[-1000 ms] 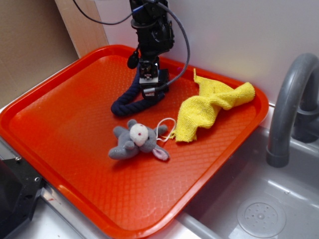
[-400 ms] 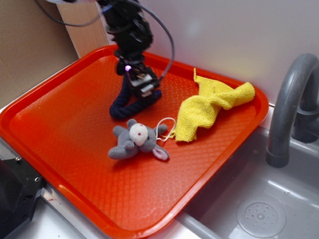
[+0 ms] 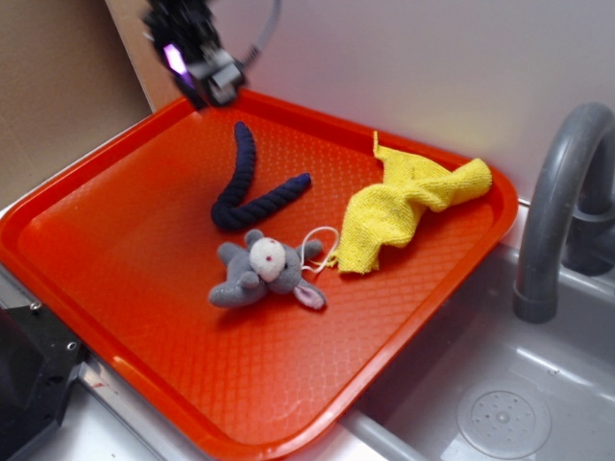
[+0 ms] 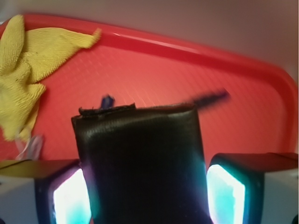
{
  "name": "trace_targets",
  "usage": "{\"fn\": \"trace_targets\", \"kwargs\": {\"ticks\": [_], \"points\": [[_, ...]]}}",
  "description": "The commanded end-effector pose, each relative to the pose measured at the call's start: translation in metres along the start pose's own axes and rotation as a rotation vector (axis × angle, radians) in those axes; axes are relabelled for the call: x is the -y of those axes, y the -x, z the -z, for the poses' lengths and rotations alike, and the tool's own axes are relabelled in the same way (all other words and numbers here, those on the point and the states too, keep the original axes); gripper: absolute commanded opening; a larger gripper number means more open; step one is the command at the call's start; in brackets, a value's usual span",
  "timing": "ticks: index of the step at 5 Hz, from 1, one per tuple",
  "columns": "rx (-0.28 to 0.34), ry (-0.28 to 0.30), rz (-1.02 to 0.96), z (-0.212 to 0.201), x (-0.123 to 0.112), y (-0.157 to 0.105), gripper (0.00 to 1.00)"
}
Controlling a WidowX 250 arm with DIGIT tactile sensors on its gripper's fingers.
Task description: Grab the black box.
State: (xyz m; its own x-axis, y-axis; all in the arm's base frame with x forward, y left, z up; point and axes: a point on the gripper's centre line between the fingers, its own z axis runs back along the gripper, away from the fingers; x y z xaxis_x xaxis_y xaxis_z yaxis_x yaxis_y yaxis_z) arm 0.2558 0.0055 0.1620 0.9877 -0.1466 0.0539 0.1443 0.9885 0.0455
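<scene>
1. Wrist view: black box (image 4: 140, 163) fills the gap between both fingers, clamped by the gripper (image 4: 142, 191).
2. Exterior view: gripper (image 3: 207, 77) raised above the red tray's (image 3: 115, 288) 11 o'clock corner, box not discernible there.
3. Navy rope (image 3: 245, 187) lies at 5 o'clock from the gripper; grey plush mouse (image 3: 261, 271) below it; yellow cloth (image 3: 408, 206) at 4 o'clock.

You see a red textured plastic tray (image 3: 144, 317) carrying a navy twisted rope (image 3: 252, 190), a grey plush mouse (image 3: 259, 272) and a crumpled yellow knit cloth (image 3: 404, 206).
</scene>
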Motion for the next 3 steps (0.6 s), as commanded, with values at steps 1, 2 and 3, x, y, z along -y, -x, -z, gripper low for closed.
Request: {"fn": "trace_targets", "kwargs": {"ticks": [1,2,3], "points": [[0.062,-0.017,-0.140,-0.075,-0.010,0.022,0.00],[-0.027,-0.086,-0.186,-0.055,-0.015,0.019,0.00],[-0.040,-0.093,-0.193,-0.042,-0.018,0.019,0.00]]}}
